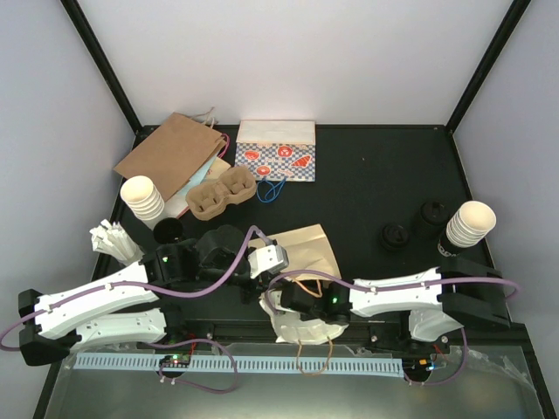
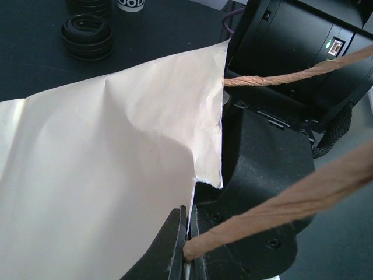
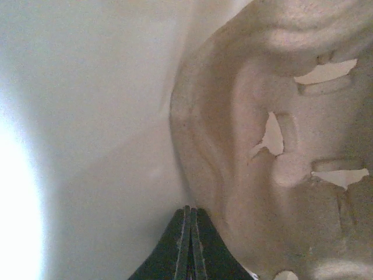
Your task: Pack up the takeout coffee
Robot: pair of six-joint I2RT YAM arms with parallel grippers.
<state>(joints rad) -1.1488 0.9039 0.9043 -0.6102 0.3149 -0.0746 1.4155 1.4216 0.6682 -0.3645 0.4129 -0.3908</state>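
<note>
From above, a stack of black lids stands near the table's (image 1: 367, 175) left edge. Both arms meet at the paper bag (image 1: 310, 249) by the near edge.

Left wrist: the left gripper (image 2: 187, 216) is clenched on the bag's rim.

Right wrist: the right gripper (image 3: 188, 211) is clenched; whether it pinches paper is unclear.

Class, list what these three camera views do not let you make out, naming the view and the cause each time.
Inside of the pale paper bag: top view, covered by its own paper.
Whether the right gripper pinches anything: right wrist view, blurred and too close.
What the white lettering says: left wrist view, cut off by the top edge.
</note>
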